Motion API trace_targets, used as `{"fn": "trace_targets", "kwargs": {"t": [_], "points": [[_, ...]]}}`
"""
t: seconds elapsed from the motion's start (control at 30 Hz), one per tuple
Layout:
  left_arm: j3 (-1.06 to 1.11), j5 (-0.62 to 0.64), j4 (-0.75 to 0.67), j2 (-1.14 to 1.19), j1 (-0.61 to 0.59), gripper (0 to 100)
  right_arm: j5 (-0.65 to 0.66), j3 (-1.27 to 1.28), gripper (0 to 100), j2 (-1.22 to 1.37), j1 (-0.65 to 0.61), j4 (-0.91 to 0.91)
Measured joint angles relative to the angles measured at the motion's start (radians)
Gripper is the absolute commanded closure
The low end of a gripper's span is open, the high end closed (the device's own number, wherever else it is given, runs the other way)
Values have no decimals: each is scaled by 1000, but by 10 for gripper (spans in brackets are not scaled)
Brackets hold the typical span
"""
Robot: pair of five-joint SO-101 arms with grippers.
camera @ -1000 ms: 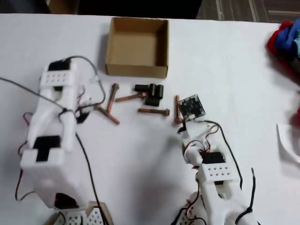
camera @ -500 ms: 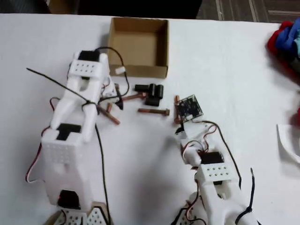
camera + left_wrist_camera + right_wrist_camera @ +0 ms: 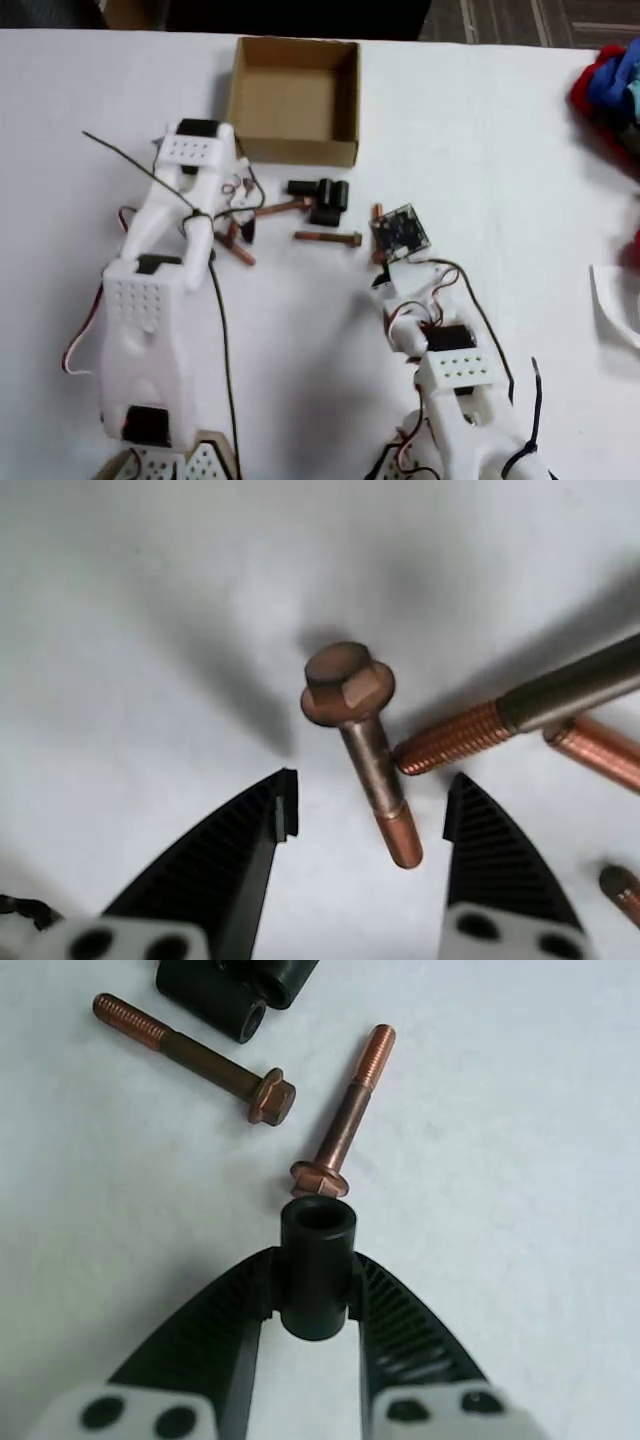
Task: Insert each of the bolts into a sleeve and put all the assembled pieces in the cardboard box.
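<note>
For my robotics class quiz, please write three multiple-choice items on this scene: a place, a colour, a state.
1. Where do the loose sleeves lie? A in the cardboard box; B on the table near the box; C on the floor.
2. What colour are the bolts? A copper; B blue; C white.
3. The right gripper is: A open and empty; B shut on a bolt; C shut on a black sleeve.
Key: B, the high view shows them on the table; A, both wrist views show copper bolts; C, its wrist view shows it clamping the black sleeve.
</note>
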Motion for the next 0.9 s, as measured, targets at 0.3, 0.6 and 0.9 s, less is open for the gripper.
{"fn": "trace_targets", "kwargs": {"t": [0.3, 0.6, 0.9], "points": [[-25, 5, 40, 49, 0, 758, 0, 0, 978, 0, 0, 0], [14, -201, 46, 54, 3, 956, 0, 0, 978, 0, 0, 0], [77, -511, 49, 49, 3, 955, 0, 0, 978, 0, 0, 0]]}}
